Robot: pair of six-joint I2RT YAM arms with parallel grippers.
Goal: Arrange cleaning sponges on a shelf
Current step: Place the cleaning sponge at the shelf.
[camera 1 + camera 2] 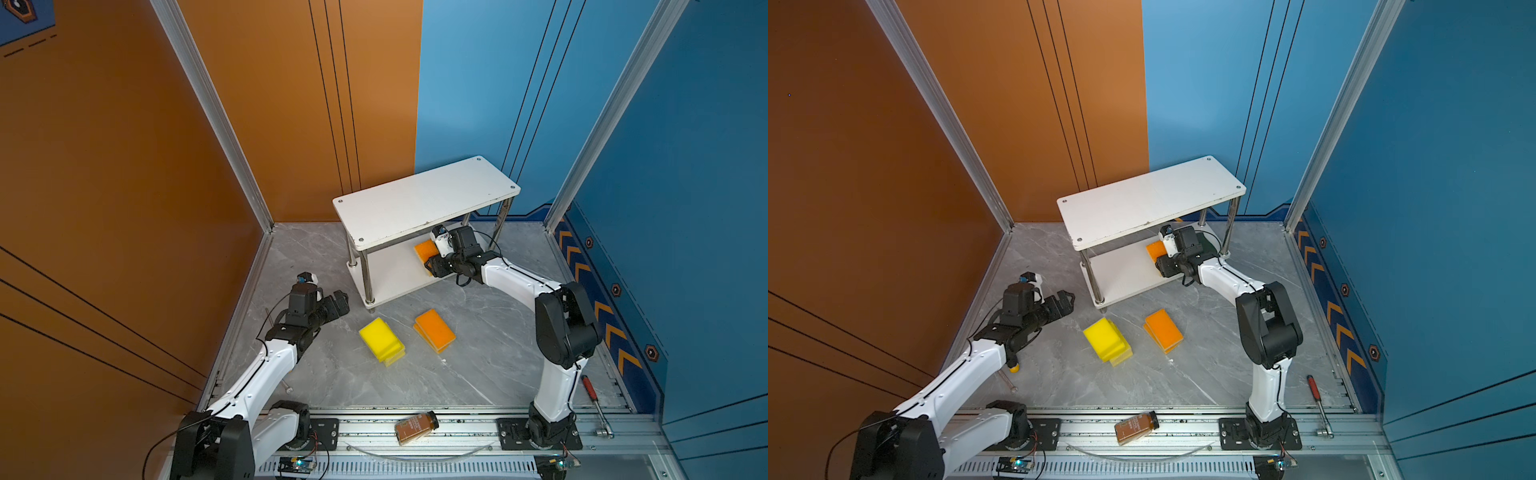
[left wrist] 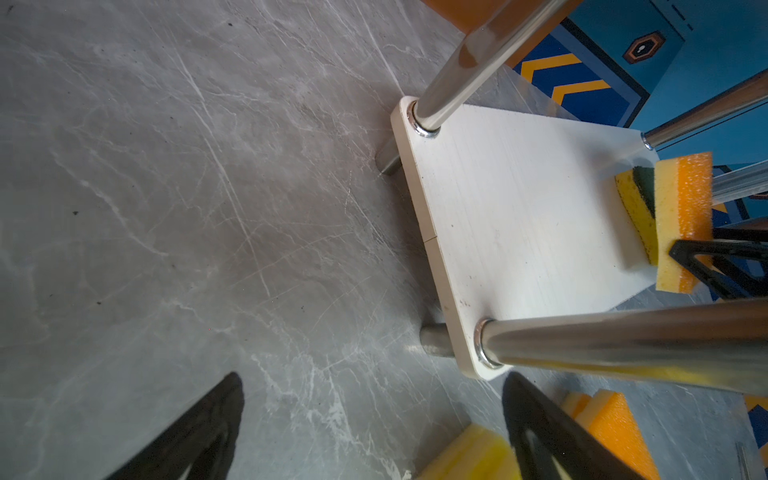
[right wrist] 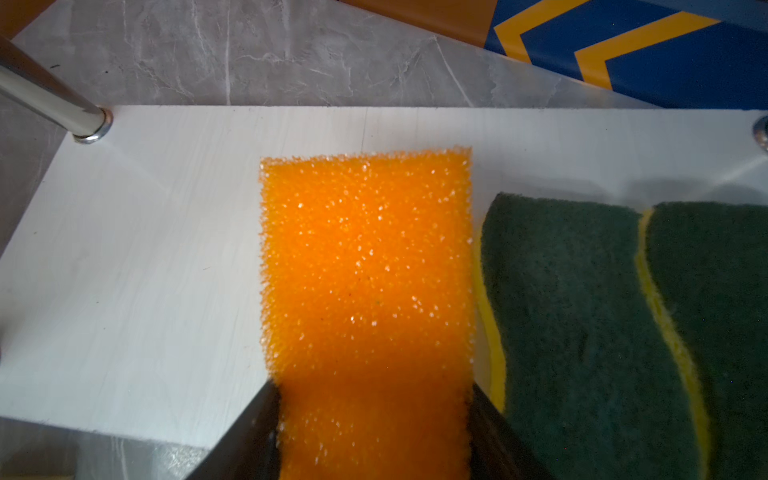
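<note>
The shelf (image 1: 424,199) (image 1: 1150,203) stands at the back of the floor. My right gripper (image 3: 372,388) (image 1: 433,259) reaches under its top board and is shut on an orange sponge (image 3: 365,266) (image 1: 424,250) (image 1: 1155,250), which lies flat on the lower board (image 3: 145,232). Right beside it on that board lie two green-topped sponges (image 3: 573,316) (image 3: 715,316). On the floor in front sit a stack of yellow sponges (image 1: 381,340) (image 1: 1106,341) and a stack of orange sponges (image 1: 434,330) (image 1: 1163,330). My left gripper (image 2: 372,380) (image 1: 338,297) hangs open and empty over the floor by the shelf's left end.
A brown bottle (image 1: 415,427) lies on the front rail. A red-handled tool (image 1: 592,392) rests at the right edge of the floor, and a yellow-tipped tool (image 1: 1013,368) lies under my left arm. Chrome legs (image 2: 478,62) flank the lower board. Walls enclose three sides.
</note>
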